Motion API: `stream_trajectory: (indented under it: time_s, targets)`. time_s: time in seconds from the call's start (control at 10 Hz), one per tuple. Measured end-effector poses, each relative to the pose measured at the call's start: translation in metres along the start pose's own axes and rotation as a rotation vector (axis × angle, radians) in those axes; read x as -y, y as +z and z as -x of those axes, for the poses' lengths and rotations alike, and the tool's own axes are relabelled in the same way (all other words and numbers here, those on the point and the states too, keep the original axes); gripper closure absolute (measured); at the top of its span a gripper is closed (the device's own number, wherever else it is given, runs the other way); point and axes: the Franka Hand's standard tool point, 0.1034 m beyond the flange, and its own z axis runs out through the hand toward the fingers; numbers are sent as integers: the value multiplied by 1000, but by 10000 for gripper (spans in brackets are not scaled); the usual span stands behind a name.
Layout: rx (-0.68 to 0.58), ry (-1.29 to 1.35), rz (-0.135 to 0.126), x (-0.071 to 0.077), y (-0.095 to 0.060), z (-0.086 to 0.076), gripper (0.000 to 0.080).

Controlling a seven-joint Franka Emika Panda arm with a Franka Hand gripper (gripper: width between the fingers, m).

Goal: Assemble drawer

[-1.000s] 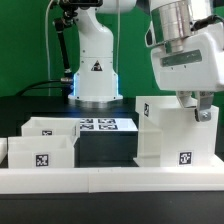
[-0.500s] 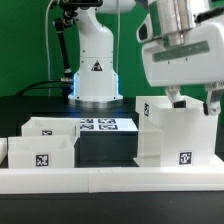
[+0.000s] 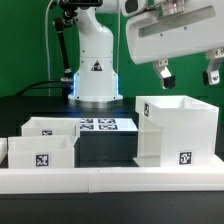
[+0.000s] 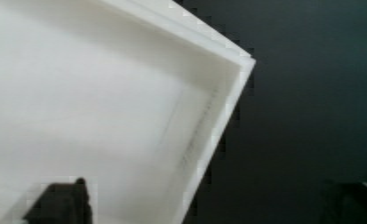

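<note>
A: Upper right of the exterior view, the gripper hung with its jaws spread wide and nothing between them.

B: And the drawer case?

A: Lower right of frame, upright, opening facing up. It sat directly below the gripper, well apart from it. Wrist view showed its white rim and inside and both dark fingertips.

B: Why against the front rail?

A: My guess: the rail squared it for alignment. Rear tray and front tray sat lower left, marker board mid-frame.
</note>
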Motion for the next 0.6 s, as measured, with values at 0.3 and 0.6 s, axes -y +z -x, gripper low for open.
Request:
stream_trajectory:
  time_s: [0.3, 0.6]
  targets:
    - [-1, -160, 7, -2, 1, -1, 150]
    - [-12, -611, 56, -23, -4, -21, 150]
